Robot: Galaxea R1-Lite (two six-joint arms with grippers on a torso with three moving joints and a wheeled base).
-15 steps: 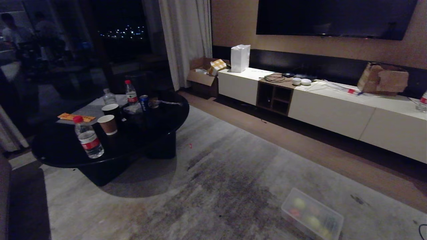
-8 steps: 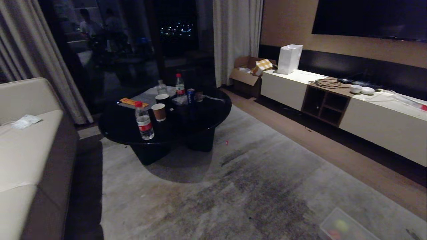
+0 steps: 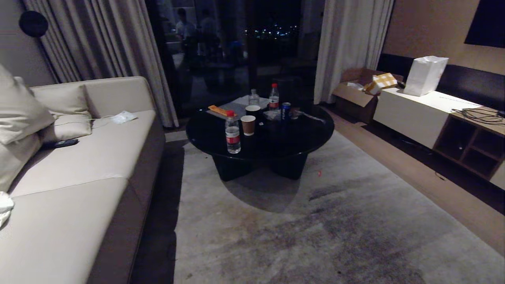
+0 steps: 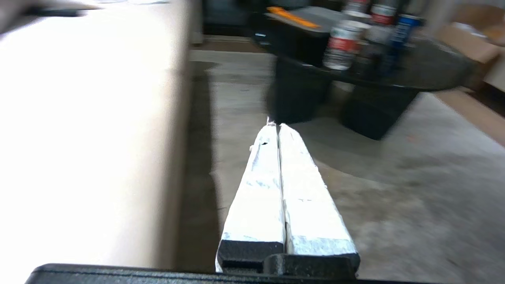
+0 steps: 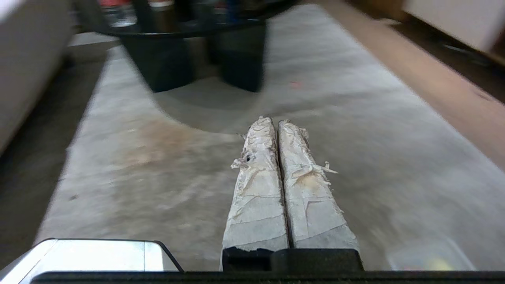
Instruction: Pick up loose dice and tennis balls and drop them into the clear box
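Dim rug [image 3: 315, 228], both hands [image 4: 277, 125] [image 5: 276, 120] empty

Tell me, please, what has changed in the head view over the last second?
The camera has swung to the left; nothing in the room itself moved. The clear box with balls, seen at lower right earlier, has slid out of view, and the sofa has come in on the left. The black table with its bottles and cups stands as before. The left gripper and right gripper stay shut and empty.
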